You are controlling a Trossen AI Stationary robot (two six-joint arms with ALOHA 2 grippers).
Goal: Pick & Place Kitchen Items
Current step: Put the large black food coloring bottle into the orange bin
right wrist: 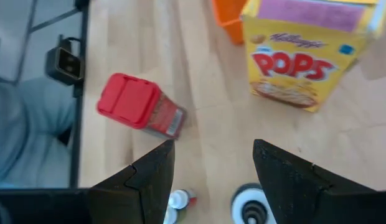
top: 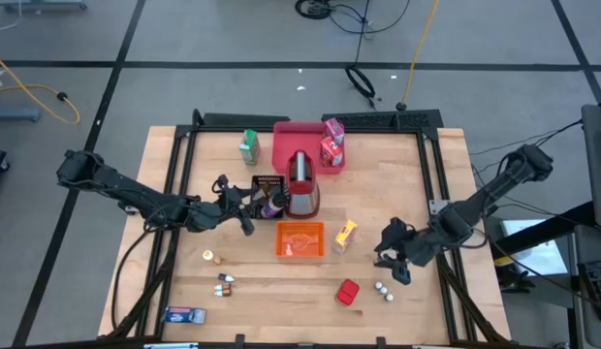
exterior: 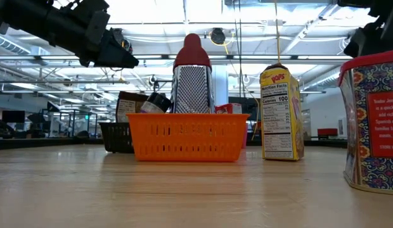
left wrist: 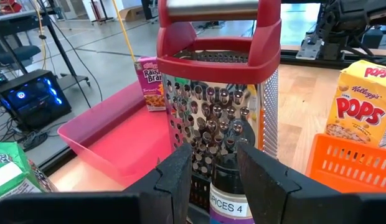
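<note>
You have most of the job ahead: your left gripper (left wrist: 213, 180) is empty and part open near the black basket (top: 263, 184), your right gripper (right wrist: 213, 169) hangs released above the tiny shakers (top: 383, 290), and cartons remain scattered.

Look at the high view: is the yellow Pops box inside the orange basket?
No. The yellow Pops box lies on the wooden table beside the orange basket, outside its rim.

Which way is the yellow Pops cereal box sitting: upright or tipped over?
Upright. In the low view the Pops box stands on its base on the table, peaked top uppermost, beside the orange basket.
</note>
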